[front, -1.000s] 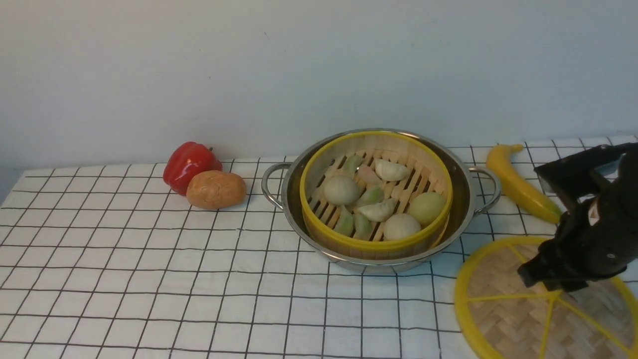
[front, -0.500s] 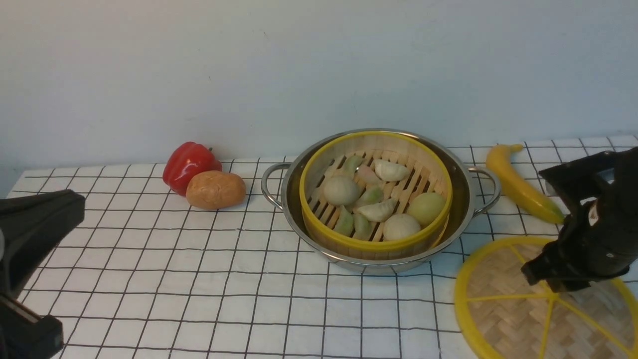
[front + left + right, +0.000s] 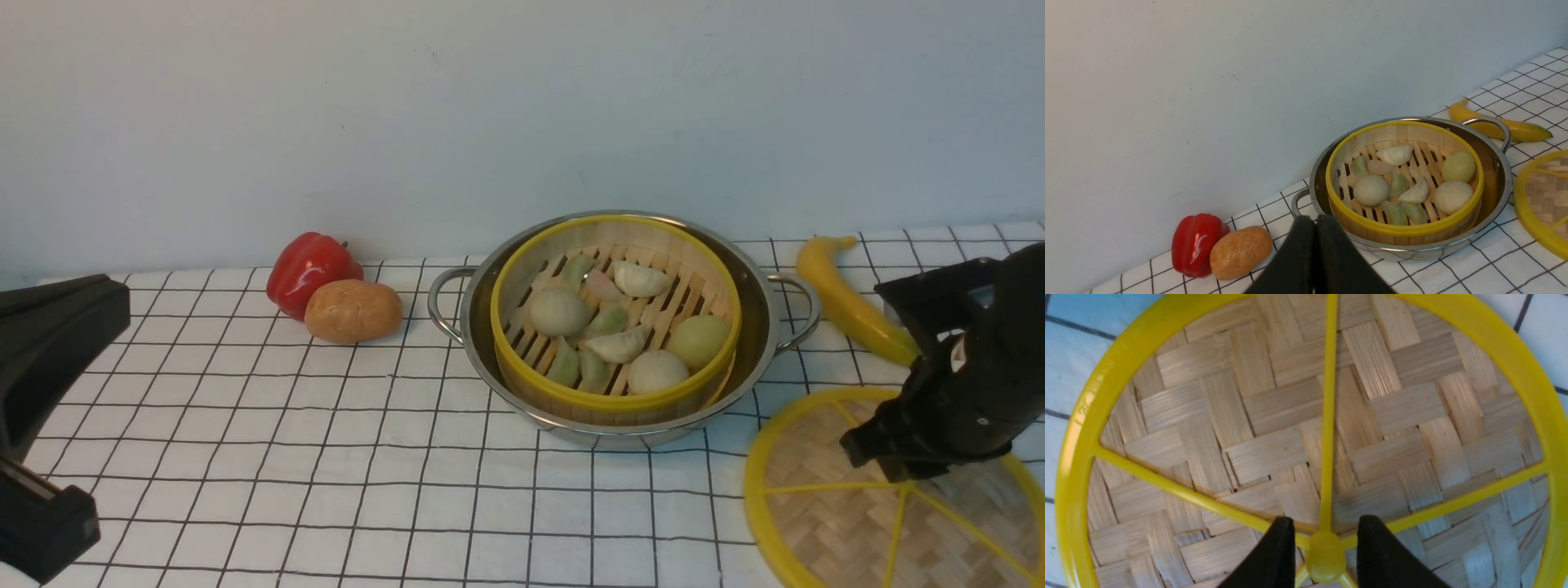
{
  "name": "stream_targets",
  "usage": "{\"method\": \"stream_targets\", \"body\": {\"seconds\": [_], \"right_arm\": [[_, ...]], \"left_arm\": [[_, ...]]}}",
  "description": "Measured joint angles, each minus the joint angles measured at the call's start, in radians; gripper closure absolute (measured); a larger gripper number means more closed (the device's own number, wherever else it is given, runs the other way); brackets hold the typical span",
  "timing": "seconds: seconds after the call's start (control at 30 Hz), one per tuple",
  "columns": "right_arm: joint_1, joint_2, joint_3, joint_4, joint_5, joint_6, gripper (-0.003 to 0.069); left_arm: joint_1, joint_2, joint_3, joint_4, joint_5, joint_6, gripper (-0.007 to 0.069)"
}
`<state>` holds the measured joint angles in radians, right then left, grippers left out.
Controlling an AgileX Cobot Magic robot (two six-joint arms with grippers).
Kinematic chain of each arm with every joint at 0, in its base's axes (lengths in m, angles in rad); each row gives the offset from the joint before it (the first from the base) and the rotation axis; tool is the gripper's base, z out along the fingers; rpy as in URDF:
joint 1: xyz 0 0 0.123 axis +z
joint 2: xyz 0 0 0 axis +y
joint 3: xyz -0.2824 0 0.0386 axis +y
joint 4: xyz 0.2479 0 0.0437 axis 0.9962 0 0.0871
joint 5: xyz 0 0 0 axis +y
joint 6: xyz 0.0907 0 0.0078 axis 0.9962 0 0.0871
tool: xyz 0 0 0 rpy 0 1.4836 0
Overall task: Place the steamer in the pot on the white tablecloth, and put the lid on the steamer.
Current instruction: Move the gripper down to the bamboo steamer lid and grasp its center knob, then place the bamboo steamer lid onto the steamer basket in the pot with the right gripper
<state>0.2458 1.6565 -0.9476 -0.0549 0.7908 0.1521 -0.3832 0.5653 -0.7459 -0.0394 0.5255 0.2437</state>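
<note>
Right gripper [image 3: 1327, 539], half open and empty at lower right, risked slipping off the lid [image 3: 824, 523] if its 2 fingers [image 3: 1284, 547] closed too high on the knob [image 3: 1326, 557].

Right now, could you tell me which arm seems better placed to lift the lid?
The right, I'd say: its open fingers straddle the knob of the lid, while the left fingers are shut, across the pot from it.

The robot's arms are matte black, with chunky, angular housings, and the right one [image 3: 971, 376] has a small pale patch; the jaws are dark, with narrow tips.
</note>
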Motion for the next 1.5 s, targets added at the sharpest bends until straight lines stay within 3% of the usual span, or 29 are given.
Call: {"method": "stream_targets", "body": {"seconds": [0.6,0.7,0.77,0.87,1.13,1.23,1.5], "right_arm": [[0.0,0.04,0.0,0.001,0.011,-0.003,0.0419],[0.0,0.04,0.0,0.001,0.015,-0.003,0.0449],[0.0,0.04,-0.001,0.003,0.028,-0.003,0.0512],[0.0,0.04,-0.002,0.003,0.045,-0.002,0.0511],[0.0,-0.013,-0.093,0.004,0.281,-0.003,0.0511],[0.0,-0.086,-0.199,0.044,0.401,-0.017,0.0511],[0.022,-0.081,-0.458,0.217,0.441,-0.094,0.0511]], "left_arm": [[0.0,0.0,0.0,0.0,0.0,0.0,0.0633],[0.0,0.0,0.0,0.0,0.0,0.0,0.0631],[0.0,0.0,0.0,0.0,0.0,0.0,0.0624],[0.0,0.0,0.0,0.0,-0.001,0.0,0.0623],[0.0,0.0,0.0,-0.001,-0.001,0.0,0.0623],[0.0,0.0,0.0,-0.001,-0.001,0.0,0.0623],[0.0,0.0,0.0,-0.001,-0.001,0.0,0.0613]]}}
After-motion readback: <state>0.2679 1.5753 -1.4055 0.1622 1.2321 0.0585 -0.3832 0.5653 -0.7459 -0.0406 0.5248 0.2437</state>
